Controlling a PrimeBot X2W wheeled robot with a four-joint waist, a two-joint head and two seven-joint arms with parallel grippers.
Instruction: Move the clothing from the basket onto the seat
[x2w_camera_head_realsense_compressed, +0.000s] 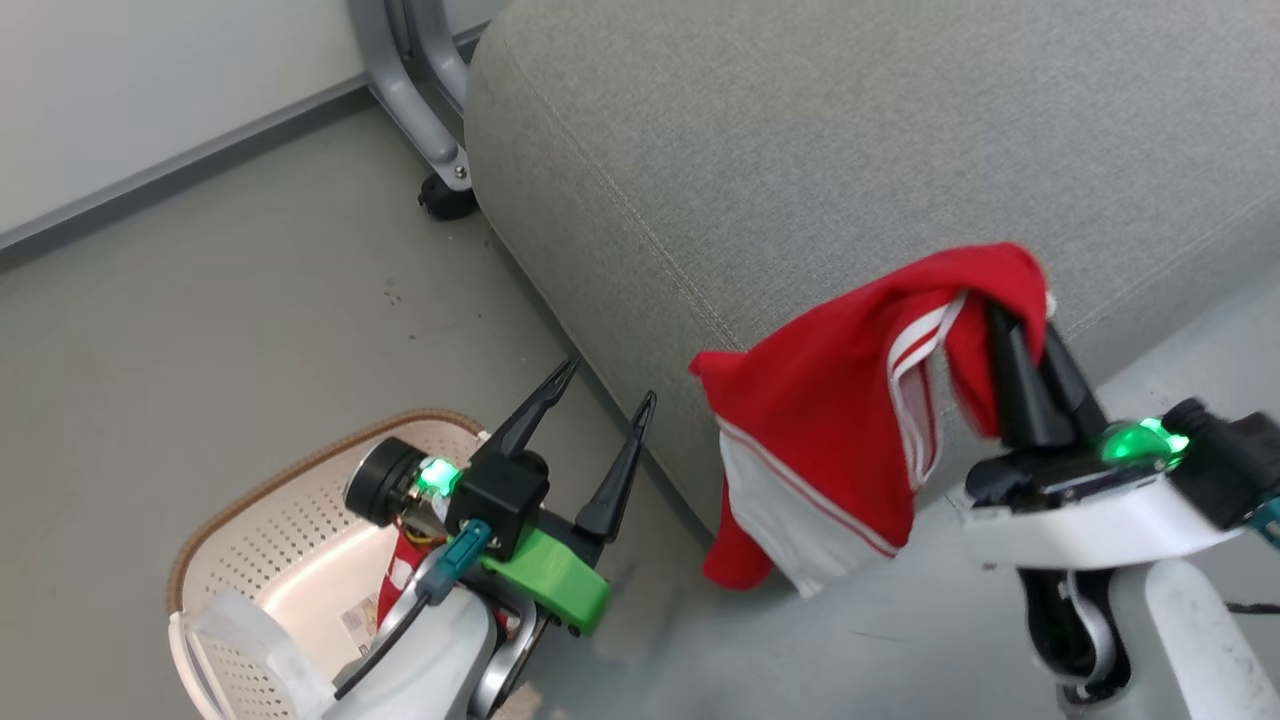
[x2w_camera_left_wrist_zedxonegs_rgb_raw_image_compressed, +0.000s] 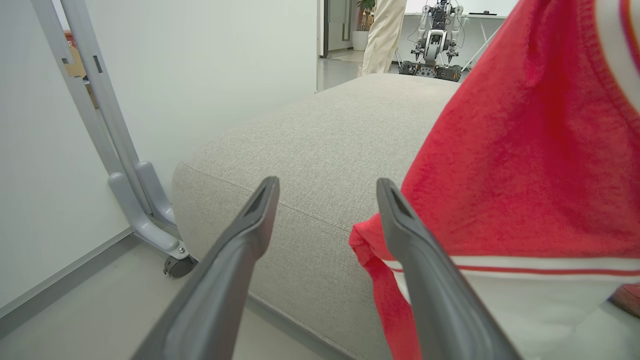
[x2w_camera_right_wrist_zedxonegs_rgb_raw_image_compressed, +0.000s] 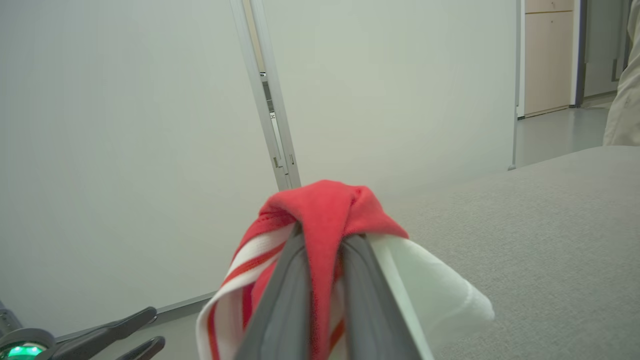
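Seeing right gripper (x2w_camera_head_realsense_compressed: 1020, 325) clamped on a bunched fold of the red garment (x2w_camera_head_realsense_compressed: 810, 400) — fingers together, red fabric wrapped over both tips. Same grip in the right wrist view: red knot on top, white panel and striped trim spilling down either side of the closed fingers.

Hanging free from that grip, white panel and stripe trim lowest, draped in front of the seat (x2w_camera_head_realsense_compressed: 800, 150) at its front edge, above the floor (x2w_camera_head_realsense_compressed: 200, 350). Not lying on the cushion top. Can't tell about contact with the seat's side face.

Left gripper (x2w_camera_head_realsense_compressed: 610, 382) spread wide, nothing between the fingers, tips aimed at the seat's lower front edge, well apart from the hanging garment. In the left wrist view, red fabric passes behind the right-hand finger, its corner showing just left of it, no visible touch.

Basket (x2w_camera_head_realsense_compressed: 290, 478) on the floor at lower left, near the seat, under the left wrist. Second red piece (x2w_camera_head_realsense_compressed: 395, 590) inside it — mostly hidden behind the left arm, only a strip of red and white showing beside the label sticker.

Also there: grey frame leg (x2w_camera_head_realsense_compressed: 420, 110) on a black caster (x2w_camera_head_realsense_compressed: 447, 197) by the seat's far corner, next to the wall. Beyond the seat in the left wrist view, a person's pale trouser leg (x2w_camera_left_wrist_zedxonegs_rgb_raw_image_compressed: 382, 35) and another robot (x2w_camera_left_wrist_zedxonegs_rgb_raw_image_compressed: 434, 40).
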